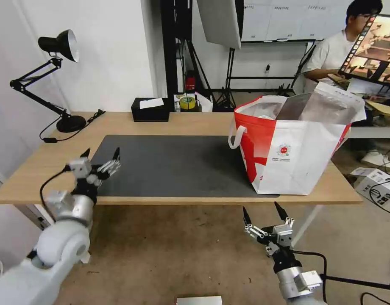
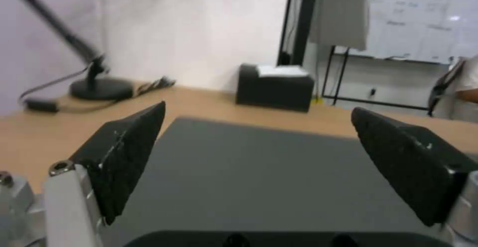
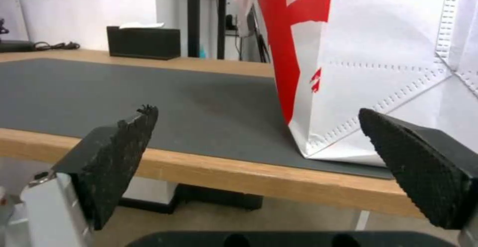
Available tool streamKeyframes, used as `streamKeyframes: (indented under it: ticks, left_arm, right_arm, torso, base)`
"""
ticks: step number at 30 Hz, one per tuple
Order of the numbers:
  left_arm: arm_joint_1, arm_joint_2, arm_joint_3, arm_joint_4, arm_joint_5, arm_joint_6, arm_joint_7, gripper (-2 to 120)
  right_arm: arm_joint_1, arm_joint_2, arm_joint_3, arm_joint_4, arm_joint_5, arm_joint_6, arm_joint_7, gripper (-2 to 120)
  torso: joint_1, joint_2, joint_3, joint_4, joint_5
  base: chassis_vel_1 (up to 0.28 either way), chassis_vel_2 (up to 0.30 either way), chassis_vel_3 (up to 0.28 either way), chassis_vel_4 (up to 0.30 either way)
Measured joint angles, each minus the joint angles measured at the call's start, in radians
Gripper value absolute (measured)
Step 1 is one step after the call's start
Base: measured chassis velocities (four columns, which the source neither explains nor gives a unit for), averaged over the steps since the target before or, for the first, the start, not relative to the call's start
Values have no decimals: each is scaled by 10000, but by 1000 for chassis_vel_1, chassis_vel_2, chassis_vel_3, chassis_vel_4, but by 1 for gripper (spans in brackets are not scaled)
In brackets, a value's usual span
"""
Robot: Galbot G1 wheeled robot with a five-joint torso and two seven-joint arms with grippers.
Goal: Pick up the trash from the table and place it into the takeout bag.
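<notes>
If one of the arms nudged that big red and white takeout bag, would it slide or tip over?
The takeout bag would probably slide rather than tip: its base sits wide and flat on the dark mat. Its thin, creased walls likely buckle under a push. It stands close to the table edge, so a forward nudge looks risky.

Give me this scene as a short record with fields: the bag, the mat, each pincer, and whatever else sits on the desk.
takeout bag: upright at the table's right end, top open, foil lining showing
mat: dark grey, nothing lying on its bare part; bag overlaps its right edge
left pincer: open, over the mat's left edge, holding nothing
right pincer: open, in front of the table's front edge, holding nothing
tissue box: black, at the far edge
desk lamp: far left corner
</notes>
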Motion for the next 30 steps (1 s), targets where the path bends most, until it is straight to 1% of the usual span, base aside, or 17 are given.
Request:
streamKeyframes:
  ticks: [1, 3, 4, 5, 7, 8, 11, 14, 15, 18, 30]
  left_arm:
    - [546, -343, -268, -55, 270, -40, 153, 100]
    - [1231, -756, -521, -99, 712, -211, 419, 100]
    - [1231, -756, -521, -99, 712, -211, 419, 100]
    - [1603, -976, -625, -125, 947, -338, 571, 100]
    - [2004, -1256, -743, -158, 1207, -530, 770, 100]
    - [2004, -1256, -743, -158, 1207, -530, 770, 100]
    - [2638, -1743, -871, -233, 1534, -836, 1103, 100]
    - [2768, -1832, -878, -235, 1614, -910, 1177, 100]
    - [3027, -1999, -882, -211, 1835, -1058, 1303, 100]
    - [3155, -2074, -880, -221, 1890, -1066, 1343, 100]
    - [3118, -2060, -840, -231, 1882, -1062, 1347, 100]
  right_arm:
    - [0, 0, 0, 0, 0, 0, 0, 100]
    - [0, 0, 1, 0, 0, 0, 0, 100]
    - [0, 0, 1, 0, 0, 0, 0, 100]
    - [0, 0, 1, 0, 0, 0, 1, 100]
    - [-1, 0, 1, 0, 0, 0, 1, 100]
    - [-1, 0, 1, 0, 0, 0, 1, 100]
    - [0, 0, 1, 0, 0, 0, 1, 100]
    - [-1, 0, 0, 0, 0, 0, 1, 100]
    - [0, 0, 1, 0, 0, 0, 0, 100]
    - [0, 0, 1, 0, 0, 0, 0, 100]
    - [0, 0, 1, 0, 0, 0, 0, 100]
  torso:
    - [0, -1, 0, 0, -1]
    - [0, -1, 1, 1, 1]
    - [0, -1, 1, 1, 1]
    - [1, 0, 1, 1, 1]
    - [0, 0, 0, -1, 1]
    - [0, 0, 0, -1, 1]
    - [0, 0, 0, -1, 1]
    - [0, -1, 1, -1, 1]
    - [1, -1, 1, -1, 0]
    - [0, -2, 1, 0, 0]
    - [1, -1, 1, -2, 0]
  base:
    - [0, 0, 0, 0]
    - [0, 0, 0, 0]
    - [0, 0, 0, 0]
    - [0, 0, 0, 0]
    - [0, 0, 0, 0]
    - [0, 0, 0, 0]
    - [0, 0, 0, 0]
    - [0, 0, 0, 0]
    - [0, 0, 0, 0]
    - [0, 0, 0, 0]
    - [0, 0, 0, 0]
